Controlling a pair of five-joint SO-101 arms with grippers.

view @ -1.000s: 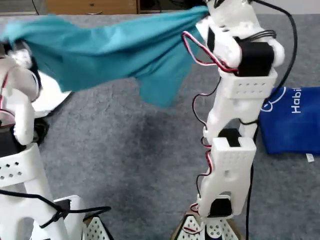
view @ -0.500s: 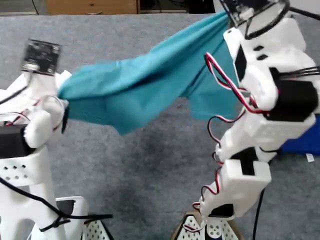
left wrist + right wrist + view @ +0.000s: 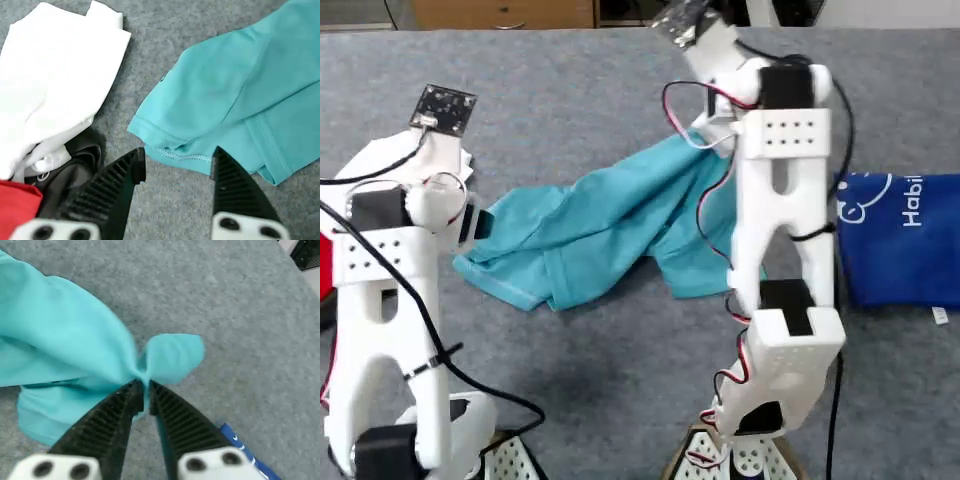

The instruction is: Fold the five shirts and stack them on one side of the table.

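A teal shirt (image 3: pixel 610 225) lies crumpled across the middle of the grey table, between the two arms. My right gripper (image 3: pixel 144 386) is shut on a bunched corner of the teal shirt (image 3: pixel 65 350), well above the table at the cloth's right end. My left gripper (image 3: pixel 179 156) is open and hovers well above the hemmed edge of the teal shirt (image 3: pixel 235 90) at its left end, with nothing between its fingers. A folded blue shirt (image 3: pixel 905 240) lies at the right side of the table.
A white shirt (image 3: pixel 55 85) lies crumpled at the table's left, with a black garment (image 3: pixel 75 165) and a red one (image 3: pixel 15 200) beside it. The left arm (image 3: pixel 390 240) and right arm (image 3: pixel 785 170) stand tall near the front edge. A wooden cabinet (image 3: pixel 500 12) runs behind.
Both arms held the teal shirt stretched in the air and have come down, so it now lies on the table. The left gripper has let go of its end.
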